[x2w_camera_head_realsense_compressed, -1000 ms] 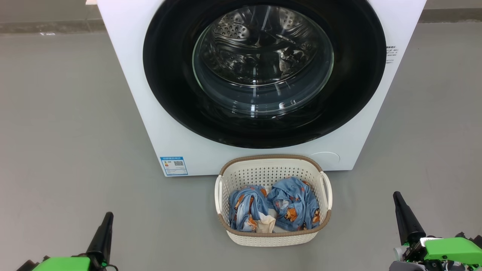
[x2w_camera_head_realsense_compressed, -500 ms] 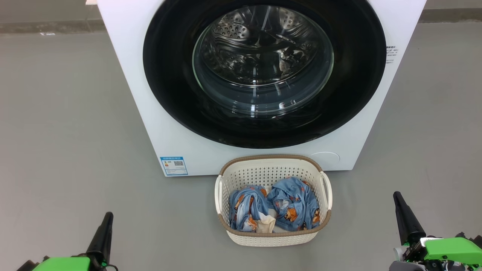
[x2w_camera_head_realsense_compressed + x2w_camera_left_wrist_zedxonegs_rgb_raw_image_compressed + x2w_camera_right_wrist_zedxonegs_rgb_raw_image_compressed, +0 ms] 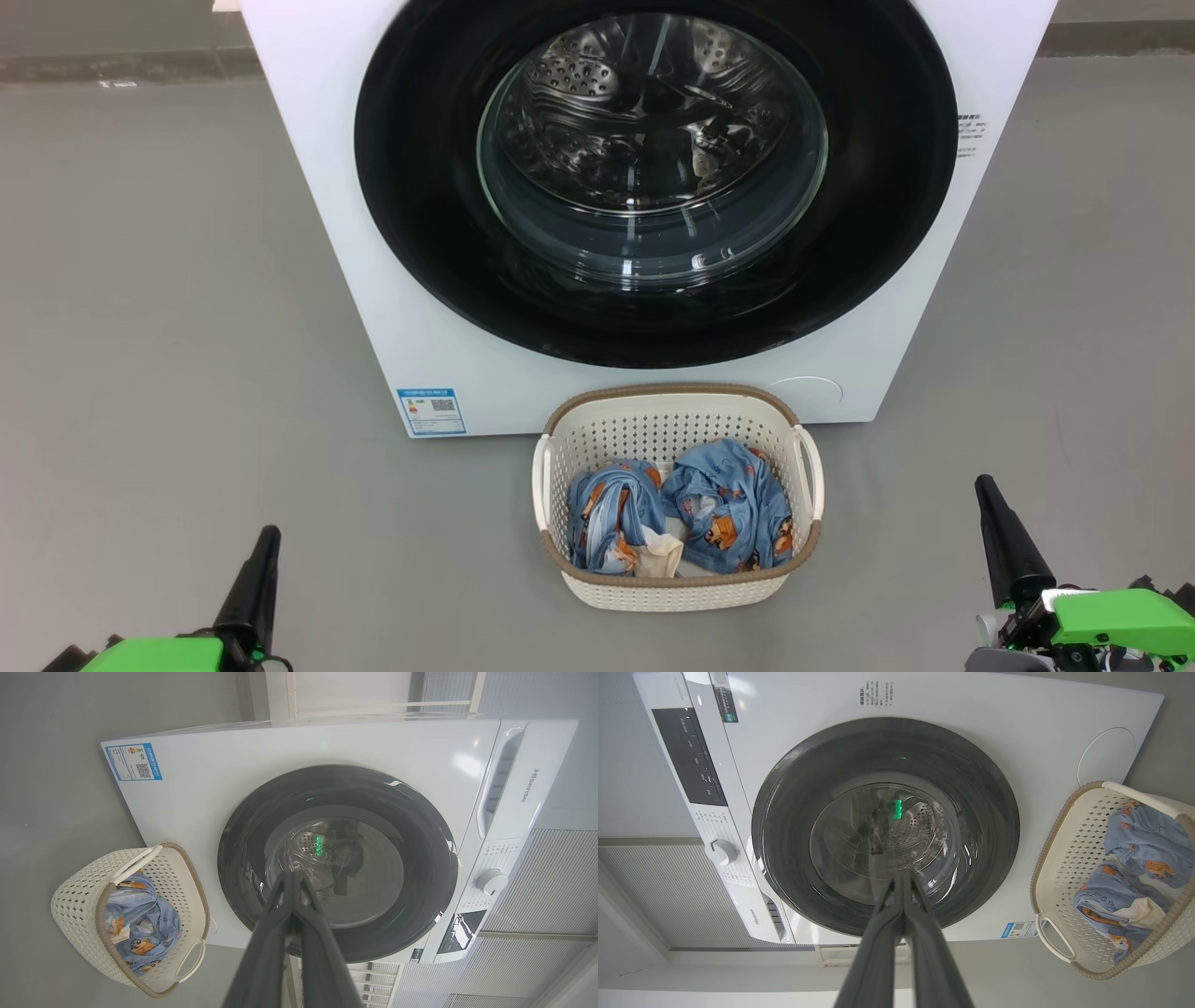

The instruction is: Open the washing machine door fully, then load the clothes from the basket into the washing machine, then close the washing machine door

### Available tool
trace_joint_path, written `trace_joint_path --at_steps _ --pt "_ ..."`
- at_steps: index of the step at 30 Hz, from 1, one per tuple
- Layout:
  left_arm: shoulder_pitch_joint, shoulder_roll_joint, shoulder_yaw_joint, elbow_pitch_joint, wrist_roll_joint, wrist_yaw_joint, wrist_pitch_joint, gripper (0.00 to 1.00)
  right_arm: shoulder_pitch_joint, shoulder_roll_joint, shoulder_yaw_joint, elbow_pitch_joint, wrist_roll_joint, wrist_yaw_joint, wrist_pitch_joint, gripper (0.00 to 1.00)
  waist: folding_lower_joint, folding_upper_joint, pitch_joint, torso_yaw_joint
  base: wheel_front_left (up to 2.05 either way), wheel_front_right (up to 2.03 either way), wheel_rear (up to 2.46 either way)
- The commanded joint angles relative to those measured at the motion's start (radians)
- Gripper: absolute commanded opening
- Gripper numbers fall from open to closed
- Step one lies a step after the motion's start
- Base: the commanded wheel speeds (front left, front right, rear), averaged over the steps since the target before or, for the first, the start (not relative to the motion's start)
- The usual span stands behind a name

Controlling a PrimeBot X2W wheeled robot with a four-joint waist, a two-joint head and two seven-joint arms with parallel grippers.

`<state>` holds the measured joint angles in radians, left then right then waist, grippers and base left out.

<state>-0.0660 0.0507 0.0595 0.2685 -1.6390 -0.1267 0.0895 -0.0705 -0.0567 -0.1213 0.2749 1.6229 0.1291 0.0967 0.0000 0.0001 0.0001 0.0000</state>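
Light was bright, even, soft. Glare streaked glass of washing machine door (image 3: 653,168); wrist views bowed straight edges around it. Focus was sharp.

Closed pincer (image 3: 903,875) before washing machine door (image 3: 859,826)

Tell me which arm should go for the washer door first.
Right, narrowly. The washing machine door is closed; both grippers are shut and short of it, but the right gripper sits further forward and nearer the washing machine than the left gripper. Handle not discernible, so tentative.
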Motion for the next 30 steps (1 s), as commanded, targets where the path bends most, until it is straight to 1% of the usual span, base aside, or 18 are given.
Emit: trace_joint_path --at_steps 1,7,8,11,14,18,22,30 --pt "-0.048 0.015 0.035 -0.018 0.014 -0.004 0.008 0.0 -0.045 -0.002 0.018 -0.024 -0.005 0.002 0.008 0.0 0.0 -0.0001 0.0 0.0 0.0 0.0 0.0" --pt "-0.048 0.014 0.035 -0.018 0.014 -0.004 0.008 0.0 -0.045 -0.002 0.018 -0.024 -0.006 0.002 0.008 0.0 0.0 -0.0001 0.0 0.0 0.0 0.0 0.0" --pt "0.001 -0.001 0.001 0.002 -0.001 0.0 0.0 1.0 0.001 0.001 -0.001 0.003 0.0 0.0 0.0 1.0 0.0 -0.0001 0.0 0.0 0.0 0.0 0.0" --pt "0.024 -0.015 -0.005 0.033 -0.002 0.0 -0.001 1.0 0.022 0.006 0.002 0.037 0.0 0.0 -0.002 1.0 0.0 -0.0001 0.0 0.0 0.0 0.0 0.0" --pt "0.026 -0.016 -0.007 0.03 0.001 0.0 -0.005 1.0 0.026 0.007 0.005 0.036 -0.001 0.0 -0.008 1.0 0.0002 -0.0001 0.002 0.0 0.0 0.0 0.0" --pt "0.026 -0.014 -0.014 0.023 0.011 0.0 -0.016 1.0 0.029 0.007 0.009 0.032 -0.011 0.0 -0.02 1.0 0.0016 -0.0001 -0.001 0.002 0.0 0.0 0.0" --pt "0.026 -0.008 -0.025 0.015 0.025 0.0 -0.029 1.0 0.031 0.005 0.01 0.028 -0.033 0.0 -0.032 1.0 0.0002 -0.0001 0.0 0.003 0.0 0.0 0.0" --pt "0.022 0.004 -0.038 0.003 0.071 0.0 -0.05 1.0 0.033 0.003 0.008 0.015 -0.109 0.0 -0.052 1.0 0.0001 -0.0001 0.002 0.004 0.0 0.0 0.0"
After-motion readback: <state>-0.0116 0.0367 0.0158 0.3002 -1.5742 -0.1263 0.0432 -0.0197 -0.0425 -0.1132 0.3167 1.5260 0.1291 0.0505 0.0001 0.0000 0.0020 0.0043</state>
